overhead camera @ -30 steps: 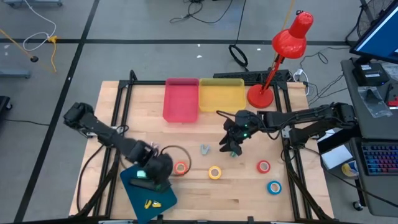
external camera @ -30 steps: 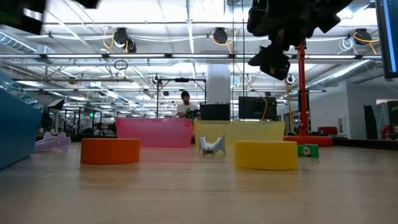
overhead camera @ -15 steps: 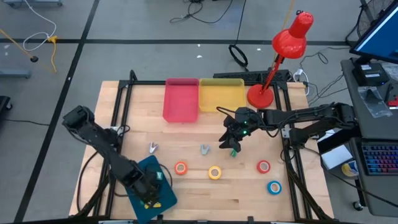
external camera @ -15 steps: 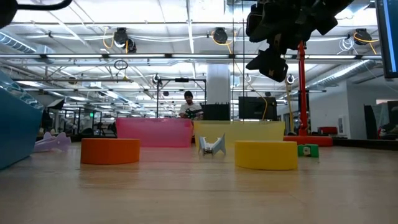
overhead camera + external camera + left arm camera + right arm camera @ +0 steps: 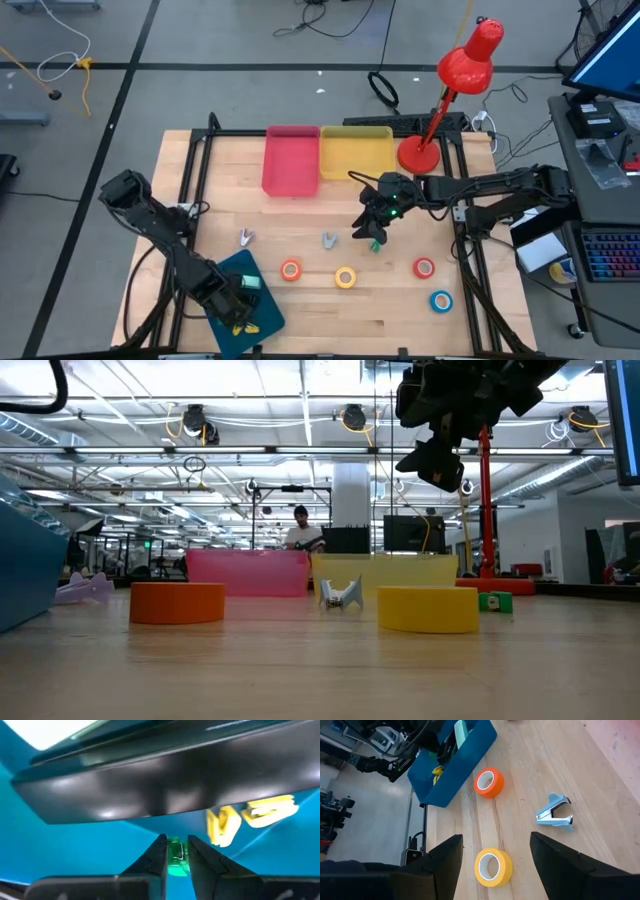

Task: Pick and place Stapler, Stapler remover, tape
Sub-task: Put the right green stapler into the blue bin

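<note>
Teal bin (image 5: pixel 232 300) at the frame's lower left receives a small green stapler (image 5: pixel 175 856), pinched by the left end effector (image 5: pixel 176 851); right end effector (image 5: pixel 492 851) hovers spread above the tape (image 5: pixel 345 277) mid-worktop (image 5: pixel 320 320).

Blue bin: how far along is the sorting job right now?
Done: two yellow pieces lie in the blue bin. In hand: left tool shut on a green item over it. Left on the table: orange tape, yellow tape, red tape, blue tape, lilac staple remover, silver staple remover, and a green piece below the open right tool.
</note>
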You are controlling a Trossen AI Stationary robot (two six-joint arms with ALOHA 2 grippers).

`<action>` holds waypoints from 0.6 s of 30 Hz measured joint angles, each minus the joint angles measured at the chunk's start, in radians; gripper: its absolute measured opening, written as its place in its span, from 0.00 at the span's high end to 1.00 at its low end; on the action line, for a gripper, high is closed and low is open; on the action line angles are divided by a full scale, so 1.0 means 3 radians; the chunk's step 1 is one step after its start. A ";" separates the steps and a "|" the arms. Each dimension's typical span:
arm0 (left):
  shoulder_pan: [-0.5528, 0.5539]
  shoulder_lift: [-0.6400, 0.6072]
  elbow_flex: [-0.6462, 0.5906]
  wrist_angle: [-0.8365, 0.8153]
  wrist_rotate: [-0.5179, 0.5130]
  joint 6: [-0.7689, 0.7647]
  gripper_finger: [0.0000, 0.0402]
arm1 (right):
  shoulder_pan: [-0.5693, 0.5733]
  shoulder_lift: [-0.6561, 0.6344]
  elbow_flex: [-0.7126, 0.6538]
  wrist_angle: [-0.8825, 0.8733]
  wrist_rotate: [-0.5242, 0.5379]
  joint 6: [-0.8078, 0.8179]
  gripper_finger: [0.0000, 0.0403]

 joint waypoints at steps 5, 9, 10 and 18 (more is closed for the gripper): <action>0.0001 0.0000 0.0000 0.0005 -0.0002 0.0006 0.80 | 0.0000 0.0000 0.0000 0.0001 0.0004 -0.0005 0.44; 0.0001 0.0000 0.0000 0.0016 -0.0003 0.0074 0.79 | 0.0000 0.0000 0.0000 0.0001 0.0006 -0.0009 0.44; 0.0001 0.0000 0.0000 0.0015 -0.0003 0.0060 0.79 | 0.0000 0.0000 0.0000 0.0001 0.0007 -0.0009 0.44; 0.0001 0.0000 0.0000 0.0074 -0.0108 0.0051 0.78 | 0.0000 -0.0001 0.0000 0.0000 0.0009 -0.0010 0.43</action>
